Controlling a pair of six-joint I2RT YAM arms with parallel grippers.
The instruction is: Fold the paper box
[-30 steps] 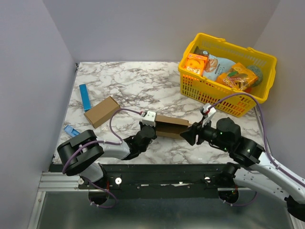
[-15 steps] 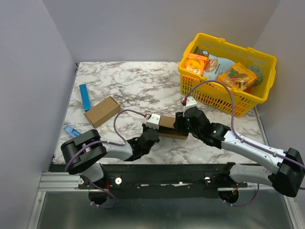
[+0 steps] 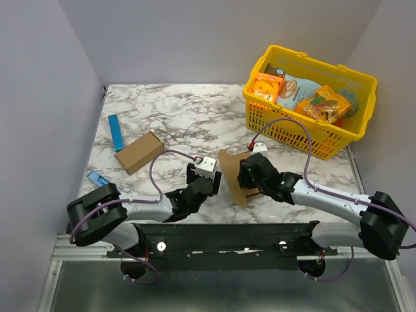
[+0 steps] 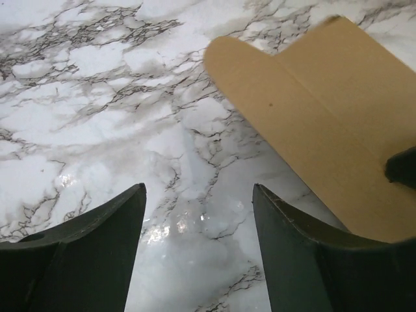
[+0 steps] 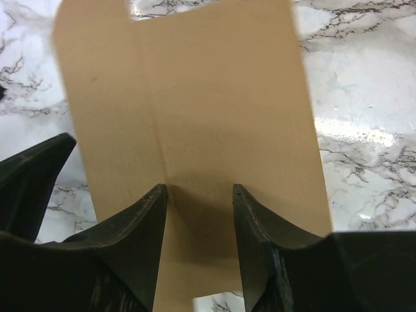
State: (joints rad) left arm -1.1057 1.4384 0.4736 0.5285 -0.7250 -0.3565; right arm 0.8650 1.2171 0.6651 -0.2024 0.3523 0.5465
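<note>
The paper box [image 3: 229, 177] stands as a partly open brown cardboard box with creases and a rounded flap near the table's front middle. It fills the upper right of the left wrist view [image 4: 325, 110] and most of the right wrist view [image 5: 195, 97]. My right gripper [image 3: 247, 174] sits over the box, its fingers part-way apart [image 5: 199, 188] with only the flat cardboard surface showing between them. My left gripper [image 3: 203, 179] stands just left of the box, open [image 4: 198, 192] over bare marble, holding nothing.
A second small brown carton [image 3: 138, 151] lies at the left, with a blue strip [image 3: 117, 132] behind it and a blue piece [image 3: 97, 177] near the front left edge. A yellow basket [image 3: 312, 65] with orange snack boxes [image 3: 268, 86] stands at the back right.
The left gripper has opened and let go of the paper box. The right gripper turned and came down onto it.
</note>
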